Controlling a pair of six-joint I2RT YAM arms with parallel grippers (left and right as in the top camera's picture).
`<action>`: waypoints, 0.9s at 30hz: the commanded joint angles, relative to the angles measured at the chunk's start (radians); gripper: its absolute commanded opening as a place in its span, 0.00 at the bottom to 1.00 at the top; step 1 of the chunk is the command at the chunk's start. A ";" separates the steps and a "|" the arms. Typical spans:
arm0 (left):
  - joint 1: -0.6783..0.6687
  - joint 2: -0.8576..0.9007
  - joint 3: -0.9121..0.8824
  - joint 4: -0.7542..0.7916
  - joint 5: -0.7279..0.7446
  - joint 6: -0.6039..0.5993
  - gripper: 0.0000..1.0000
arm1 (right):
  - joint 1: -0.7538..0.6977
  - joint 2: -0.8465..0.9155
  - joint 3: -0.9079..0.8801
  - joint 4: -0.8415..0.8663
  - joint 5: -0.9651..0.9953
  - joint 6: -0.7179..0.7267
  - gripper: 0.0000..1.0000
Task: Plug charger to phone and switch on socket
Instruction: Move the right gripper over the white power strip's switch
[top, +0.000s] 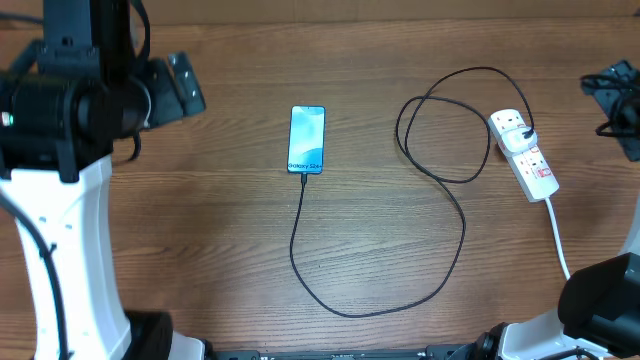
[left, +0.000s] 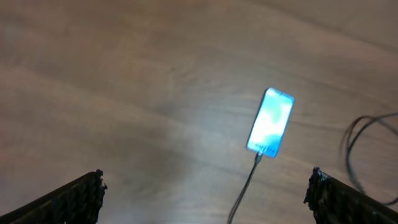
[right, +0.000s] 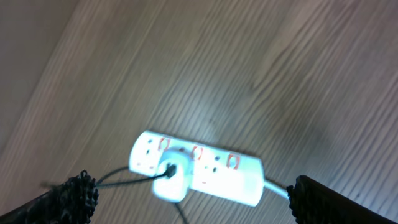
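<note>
Overhead: charger (top: 300, 240) looks seated in phone (top: 307, 139), mid-table (top: 200, 250); tip too small to confirm. The socket (top: 524, 152) lies far right, long axis roughly front-to-back, nearest the right gripper (right: 189, 190). It and the left gripper (left: 204, 180) are spread, empty.

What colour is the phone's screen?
The phone has a light blue screen inside a black bezel; it shows best in the overhead view.
</note>
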 joint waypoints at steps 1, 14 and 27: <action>-0.008 -0.087 -0.139 0.006 -0.061 -0.085 0.99 | -0.027 -0.002 -0.030 0.067 0.030 -0.010 0.98; -0.062 -0.246 -0.644 0.421 0.018 0.011 1.00 | -0.034 0.001 -0.200 0.254 0.029 -0.185 1.00; -0.064 -0.161 -0.712 0.560 0.024 0.011 1.00 | -0.034 0.091 -0.200 0.243 0.005 -0.325 1.00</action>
